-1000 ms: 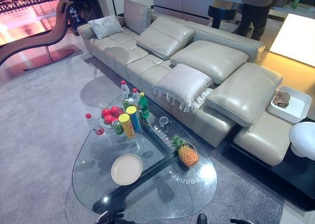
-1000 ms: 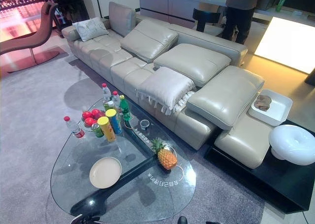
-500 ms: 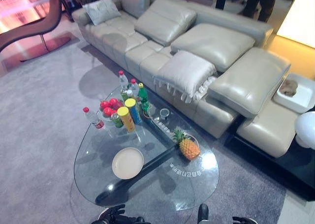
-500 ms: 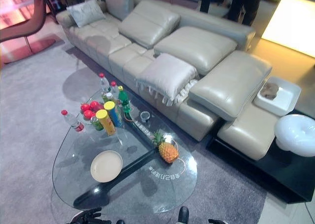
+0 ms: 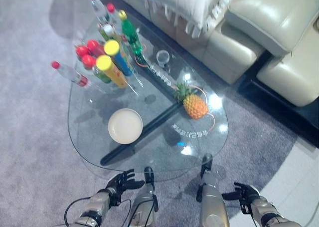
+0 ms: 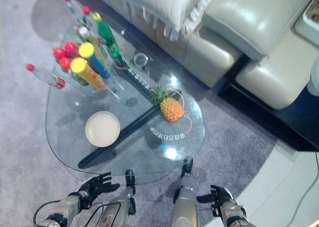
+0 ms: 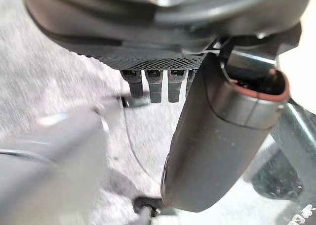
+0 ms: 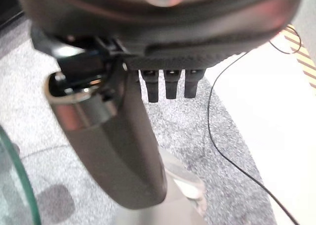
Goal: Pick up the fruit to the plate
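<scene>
Orange-yellow pineapple (image 5: 193,104) w/ green crown: lies on its side on rounded clear-glass coffee table (image 5: 199,152), toward the sofa-side edge, nothing touching it. Landmark for all below = the pineapple.

Round cream plate (image 5: 125,125): on the glass, well apart from pineapple, on its robot's-left side and a bit nearer the robot; holds nothing.

Small clear glass cup (image 5: 162,56): beyond pineapple, toward sofa.

Green plastic bottle (image 5: 129,32), two yellow-lidded tall cans (image 5: 111,70), heap of red apples (image 5: 85,51), clear water bottles w/ red caps (image 5: 67,73): clustered at table's far-left end, well apart from pineapple, further than the plate.

Beige leather sofa (image 5: 269,17) w/ pale fringed cushion (image 5: 187,2): past the table, behind pineapple.

Grey carpet (image 5: 30,137): under and around table.

Left hand (image 5: 121,180): low, off the table's near edge, well apart from pineapple; fingers spread and relaxed, holding nothing. Left wrist view: fingers (image 7: 148,84) straight over carpet.

Right hand (image 5: 244,193): off near edge, robot's-right of pineapple, well apart; fingers apart, holding nothing. Right wrist view: fingers (image 8: 165,84) straight over carpet.
</scene>
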